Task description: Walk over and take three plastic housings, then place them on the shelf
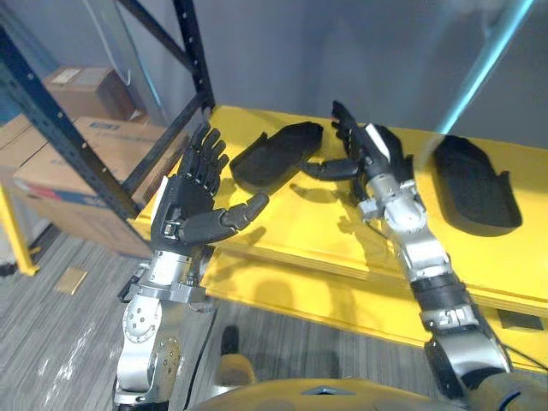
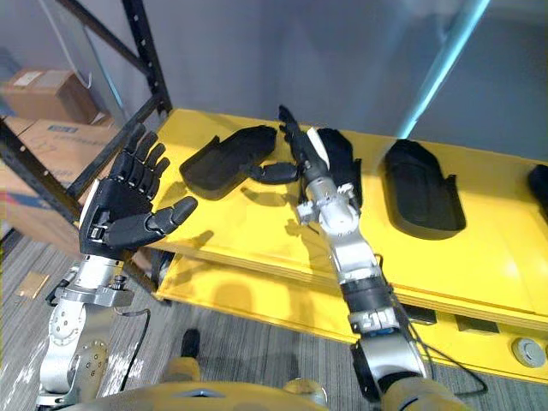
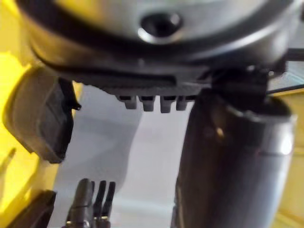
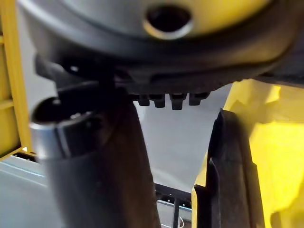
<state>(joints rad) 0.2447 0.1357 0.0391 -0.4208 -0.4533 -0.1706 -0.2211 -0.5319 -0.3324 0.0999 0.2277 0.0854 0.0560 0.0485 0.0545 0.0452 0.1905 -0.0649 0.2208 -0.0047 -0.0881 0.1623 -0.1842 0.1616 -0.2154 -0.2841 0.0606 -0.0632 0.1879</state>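
Rightmost housing (image 2: 421, 190) lies front-to-back on shelf (image 2: 257, 227).

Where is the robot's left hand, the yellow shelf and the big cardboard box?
left hand (image 1: 190, 204): left eye view, on its palm.
yellow shelf (image 1: 291, 227): left eye view, on a bare part of its top.
cardboard box (image 1: 47, 175): left eye view, on its side face.
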